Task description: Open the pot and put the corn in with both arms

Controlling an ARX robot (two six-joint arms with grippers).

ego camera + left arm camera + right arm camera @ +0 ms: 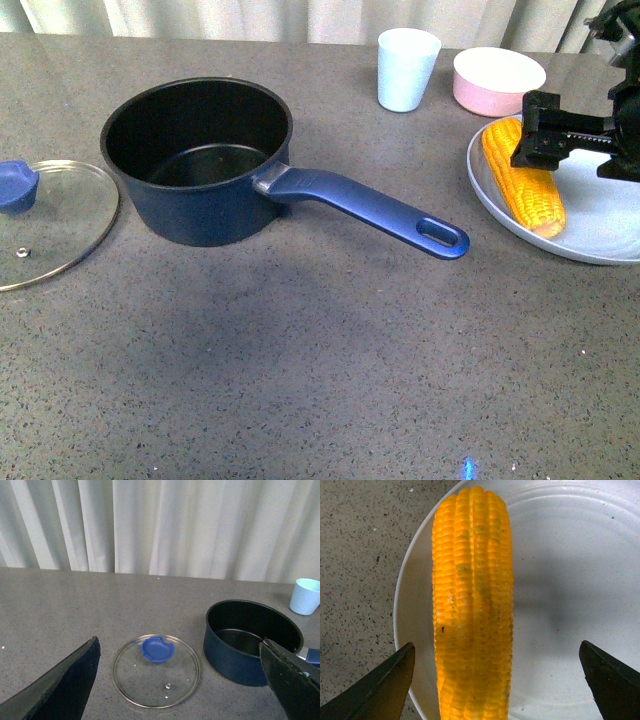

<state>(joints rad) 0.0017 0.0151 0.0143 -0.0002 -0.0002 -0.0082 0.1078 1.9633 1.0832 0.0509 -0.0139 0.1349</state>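
Front view: opening done, pot (195, 165) uncovered with lid (50, 225) just beside it. Corn (525, 180) lying on plate (600, 215), not yet gripped. Right gripper (496, 650) spread wide over corn; left gripper (178, 642) spread wide, empty, above lid. Remaining: grasp, carry, drop in.

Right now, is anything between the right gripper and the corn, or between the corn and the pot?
Nothing visible does. The right gripper hangs open over the corn on its plate. The pot is uncovered, the lid lying on its other side; only its handle points toward the plate.
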